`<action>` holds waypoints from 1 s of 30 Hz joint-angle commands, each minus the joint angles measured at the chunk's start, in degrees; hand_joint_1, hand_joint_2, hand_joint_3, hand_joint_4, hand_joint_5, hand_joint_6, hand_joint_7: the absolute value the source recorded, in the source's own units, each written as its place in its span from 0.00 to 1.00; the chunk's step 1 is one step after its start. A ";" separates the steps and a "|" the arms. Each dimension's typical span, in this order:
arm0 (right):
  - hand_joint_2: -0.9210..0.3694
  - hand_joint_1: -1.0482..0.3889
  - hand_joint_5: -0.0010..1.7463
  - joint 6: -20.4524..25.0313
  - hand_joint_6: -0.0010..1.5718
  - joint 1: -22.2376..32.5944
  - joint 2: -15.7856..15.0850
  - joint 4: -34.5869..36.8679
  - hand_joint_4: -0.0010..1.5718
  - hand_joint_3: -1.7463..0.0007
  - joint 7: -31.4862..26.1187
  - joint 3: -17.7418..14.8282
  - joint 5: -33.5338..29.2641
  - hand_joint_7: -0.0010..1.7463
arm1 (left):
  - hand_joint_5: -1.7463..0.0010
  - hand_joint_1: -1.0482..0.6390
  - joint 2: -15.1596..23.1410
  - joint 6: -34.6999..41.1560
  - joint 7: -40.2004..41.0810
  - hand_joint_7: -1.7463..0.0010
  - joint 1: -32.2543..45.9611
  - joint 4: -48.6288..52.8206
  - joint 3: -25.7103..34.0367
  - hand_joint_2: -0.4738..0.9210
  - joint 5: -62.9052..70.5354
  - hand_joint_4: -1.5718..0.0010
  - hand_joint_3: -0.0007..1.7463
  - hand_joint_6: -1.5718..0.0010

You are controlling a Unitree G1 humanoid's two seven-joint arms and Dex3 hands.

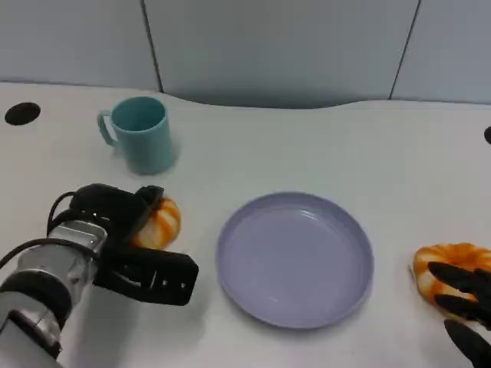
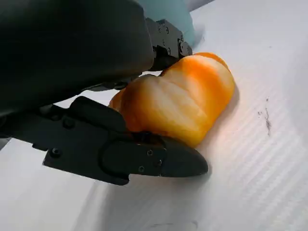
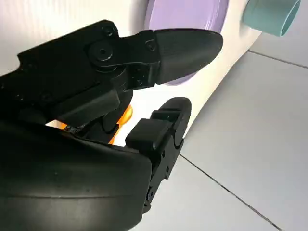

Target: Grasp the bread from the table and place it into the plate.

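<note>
Bread (image 1: 159, 223) lies on the table (image 1: 322, 146) at the left, between the cup (image 1: 140, 133) on its far side and the near edge, and left of the plate (image 1: 295, 257), apart from it. The left hand (image 1: 130, 245) is starting to close around this bread: in the left wrist view one finger (image 2: 144, 159) runs along one side of the loaf (image 2: 178, 106) and touches it, while another part of the hand bears on the opposite side, with the loaf resting on the white tabletop (image 2: 269, 159). The cup's teal wall (image 2: 168, 12) shows just beyond the hand in that view. Whether the bread is lifted at all I cannot tell; it looks to sit on the surface.

A second bread (image 1: 449, 268) lies at the right edge, right of the plate and apart from it. The right hand (image 1: 468, 307) reaches over its near side, fingertips (image 1: 453, 276) in the air above the bread. In the right wrist view the fingers (image 3: 187, 45) stand apart, with a patch of orange bread (image 3: 124, 115) showing between them; they do not pinch it. That view also shows the plate (image 3: 192, 14) and the cup (image 3: 269, 17) further off.

The plate is lilac and holds nothing.
</note>
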 commanded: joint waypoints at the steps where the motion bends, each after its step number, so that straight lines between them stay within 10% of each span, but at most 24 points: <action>1: 0.00 0.46 0.01 -1.12 0.51 0.10 -0.81 -0.67 0.60 0.79 -0.07 -0.71 0.34 0.00 | 0.81 0.47 -1.11 1.14 -5.31 0.97 -1.07 1.96 2.56 1.00 -4.03 0.64 0.02 0.73; 3: 0.00 0.46 0.01 -1.35 0.51 0.07 -0.91 -0.59 0.61 0.79 -0.13 -0.81 0.18 0.00 | 0.50 0.50 -0.89 0.55 -6.48 0.99 -1.65 2.10 2.75 0.99 -4.79 0.66 0.01 0.73; 7: 0.00 0.45 0.01 -1.23 0.51 0.05 -0.90 -0.82 0.61 0.79 -0.11 -0.95 0.10 0.00 | 0.28 0.51 -0.21 -1.16 -4.80 0.90 -1.65 1.93 4.19 0.98 -6.64 0.69 0.00 0.54; 9: 0.00 0.45 0.01 -1.43 0.51 -0.08 -1.06 -0.75 0.61 0.79 -0.24 -1.04 -0.32 0.00 | 0.08 0.49 -0.11 -1.39 -3.83 0.33 -1.66 1.97 4.56 0.99 -7.15 0.74 0.02 0.70; 12: 0.00 0.45 0.01 -1.31 0.51 -0.07 -1.01 -0.93 0.61 0.79 -0.34 -1.13 -0.68 0.00 | 0.02 0.46 -0.13 -1.52 -1.89 0.15 -1.90 1.97 3.84 1.00 -6.38 0.71 0.04 0.74; 16: 0.00 0.45 0.01 -1.43 0.51 -0.10 -0.72 -0.95 0.61 0.78 -0.68 -1.14 -0.92 0.00 | 0.08 0.40 -0.34 -2.58 -0.86 0.29 -1.74 2.05 5.29 1.00 -8.04 0.67 0.14 0.68; 20: 0.00 0.45 0.01 -2.71 0.50 -0.39 -0.91 0.04 0.61 0.78 -0.95 -1.14 -1.24 0.00 | 0.00 0.40 0.00 -4.62 -0.66 0.16 -1.32 1.66 7.25 1.00 -10.19 0.65 0.19 0.68; 22: 0.00 0.45 0.01 -2.22 0.50 -0.28 -0.65 -0.18 0.60 0.78 -0.99 -1.07 -1.22 0.00 | 0.14 0.42 0.75 -7.34 0.56 0.41 -0.71 0.84 8.38 1.00 -11.32 0.62 0.16 0.63; 30: 0.00 0.45 0.01 -0.42 0.51 -0.49 -0.05 -0.73 0.60 0.79 -1.35 -0.72 -1.60 0.00 | 0.00 0.51 5.24 -16.27 0.56 0.02 0.67 -3.64 13.62 0.99 -16.56 0.59 0.10 0.71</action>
